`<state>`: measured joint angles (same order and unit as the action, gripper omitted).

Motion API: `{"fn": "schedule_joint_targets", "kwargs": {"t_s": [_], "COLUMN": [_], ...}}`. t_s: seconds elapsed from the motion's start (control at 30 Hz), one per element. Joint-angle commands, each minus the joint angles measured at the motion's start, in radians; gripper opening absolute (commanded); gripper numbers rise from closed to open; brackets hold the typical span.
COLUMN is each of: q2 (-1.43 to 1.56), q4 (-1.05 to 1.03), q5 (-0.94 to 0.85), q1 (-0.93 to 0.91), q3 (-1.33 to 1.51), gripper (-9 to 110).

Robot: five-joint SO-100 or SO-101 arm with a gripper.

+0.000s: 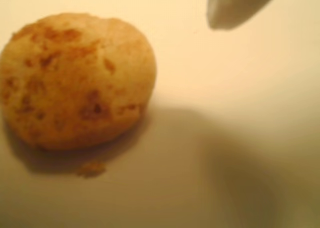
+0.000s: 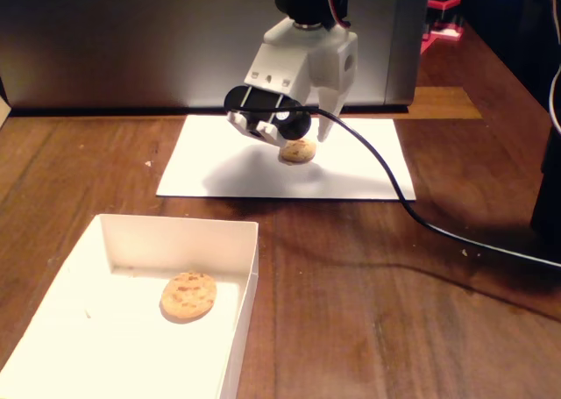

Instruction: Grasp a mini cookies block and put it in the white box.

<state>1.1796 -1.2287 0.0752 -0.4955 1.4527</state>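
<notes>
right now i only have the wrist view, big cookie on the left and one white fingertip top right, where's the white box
Observer: In the fixed view the white box sits on the wooden table, left of your cookie and nearer the camera.
Operator: is it empty
Observer: No, a second cookie already lies inside it.
Operator: what's my cookie sitting on
Observer: A flat white paper sheet, which lies apart from the box with bare wood between them.
</notes>
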Motion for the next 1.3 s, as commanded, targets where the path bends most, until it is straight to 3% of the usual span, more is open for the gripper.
{"fn": "schedule_joint_targets", "kwargs": {"t_s": [0.0, 0.93, 1.27], "q2": [0.064, -0.037, -0.144], "q4": [-0.012, 0.002, -0.089], "q5": [0.014, 0.014, 0.021], "q1": [-0.011, -0.011, -0.028], "q3": [-0.074, -0.118, -0.325], "gripper": [37, 37, 37]}}
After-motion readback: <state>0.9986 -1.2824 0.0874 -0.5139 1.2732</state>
